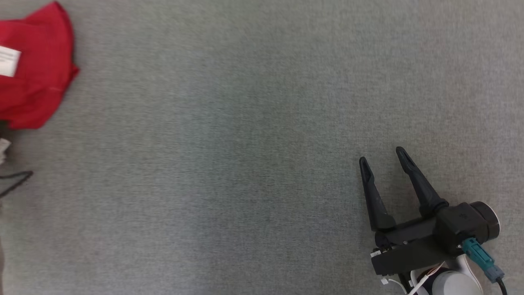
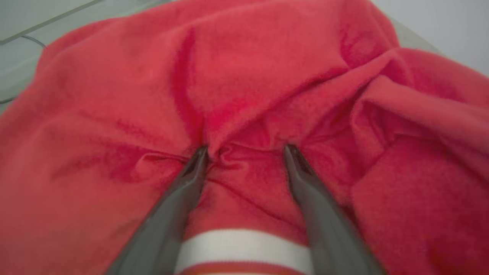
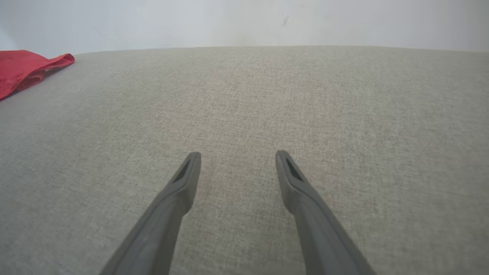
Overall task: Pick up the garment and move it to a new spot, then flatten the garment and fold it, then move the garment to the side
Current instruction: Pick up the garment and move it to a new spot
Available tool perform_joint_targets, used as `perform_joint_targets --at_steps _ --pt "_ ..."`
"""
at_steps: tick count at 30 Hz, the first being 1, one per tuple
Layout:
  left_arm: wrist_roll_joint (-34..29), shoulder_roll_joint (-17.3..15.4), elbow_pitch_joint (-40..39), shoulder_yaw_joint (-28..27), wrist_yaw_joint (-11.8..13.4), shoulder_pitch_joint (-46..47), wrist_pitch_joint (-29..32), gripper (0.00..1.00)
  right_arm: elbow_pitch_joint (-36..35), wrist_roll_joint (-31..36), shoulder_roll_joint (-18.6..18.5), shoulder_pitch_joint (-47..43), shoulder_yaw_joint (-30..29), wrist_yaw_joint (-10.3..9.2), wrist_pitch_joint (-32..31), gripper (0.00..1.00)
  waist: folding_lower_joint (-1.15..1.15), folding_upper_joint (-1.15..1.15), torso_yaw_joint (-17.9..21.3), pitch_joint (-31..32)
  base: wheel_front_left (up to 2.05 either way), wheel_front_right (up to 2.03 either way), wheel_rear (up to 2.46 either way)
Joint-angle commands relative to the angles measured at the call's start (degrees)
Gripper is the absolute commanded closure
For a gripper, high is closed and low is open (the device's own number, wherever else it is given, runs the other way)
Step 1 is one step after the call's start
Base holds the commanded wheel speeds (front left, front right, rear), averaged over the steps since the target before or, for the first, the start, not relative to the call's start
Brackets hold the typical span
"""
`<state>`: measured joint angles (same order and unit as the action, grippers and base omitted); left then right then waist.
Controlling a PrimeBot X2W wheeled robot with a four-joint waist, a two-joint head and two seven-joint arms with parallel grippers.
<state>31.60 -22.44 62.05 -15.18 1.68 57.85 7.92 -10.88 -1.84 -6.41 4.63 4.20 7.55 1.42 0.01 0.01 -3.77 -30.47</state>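
One grey woven surface (image 1: 245,164) covers the work area and meets a plain pale wall (image 3: 244,23) at its far edge. The red garment (image 1: 37,82) lies bunched at the far left of the surface, well apart from the right gripper (image 1: 380,155), whose fingers stand apart over bare surface at the lower right of the head view. The left gripper (image 2: 246,149) has its fingers spread, both tips pressed into the garment's wrinkled fabric, with a white band (image 2: 244,244) between them
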Motion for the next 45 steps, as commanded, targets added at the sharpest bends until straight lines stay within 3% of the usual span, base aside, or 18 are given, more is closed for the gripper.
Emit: perform_joint_targets --at_steps 1,5,6,7,8,21,33,45 --pt "0.1 0.3 1.5 0.1 1.0 0.8 1.2 0.0 -0.5 0.6 0.6 -0.2 0.3 -0.14 0.0 0.0 -0.01 -0.01 3.1 -4.5 0.0 0.0 0.0" --pt "0.5 2.0 4.4 0.9 1.7 0.4 5.0 0.0 -0.4 0.4 0.9 0.0 0.3 -0.15 0.2 0.0 -0.01 -0.01 2.7 -4.8 0.0 0.0 0.0" --pt "0.7 2.4 4.9 1.0 1.6 0.3 5.9 0.6 -0.1 0.2 1.0 0.1 0.4 -0.14 0.4 0.0 -0.01 -0.01 2.4 -4.6 0.0 0.0 0.0" --pt "0.7 2.5 5.2 1.2 1.5 0.1 6.4 0.87 0.4 0.0 1.1 0.3 0.5 -0.15 0.4 0.0 -0.01 -0.01 2.3 -4.3 0.0 0.0 0.0" --pt "0.3 2.5 5.3 1.6 1.3 -0.1 6.9 1.0 0.7 -0.1 1.1 0.4 0.7 -0.15 0.6 0.0 -0.01 -0.01 2.1 -3.9 0.0 0.0 0.0" --pt "-2.1 -3.0 -2.6 4.1 -0.4 -1.2 6.5 1.0 8.4 -2.9 2.1 3.8 4.2 -0.14 4.5 0.0 -0.01 -0.01 1.0 5.0 0.0 0.0 0.0" --pt "-2.7 -6.7 -23.8 7.3 -4.6 -4.4 11.1 1.0 18.4 -7.0 3.4 4.3 5.9 -0.14 10.3 0.0 -0.01 -0.01 2.7 16.9 0.0 0.0 0.0" --pt "1.4 1.3 -51.2 15.0 -6.0 -5.9 22.9 1.0 22.5 -9.8 3.6 2.2 4.3 -0.14 13.0 0.0 -0.01 -0.01 8.4 24.9 0.0 0.0 0.0"
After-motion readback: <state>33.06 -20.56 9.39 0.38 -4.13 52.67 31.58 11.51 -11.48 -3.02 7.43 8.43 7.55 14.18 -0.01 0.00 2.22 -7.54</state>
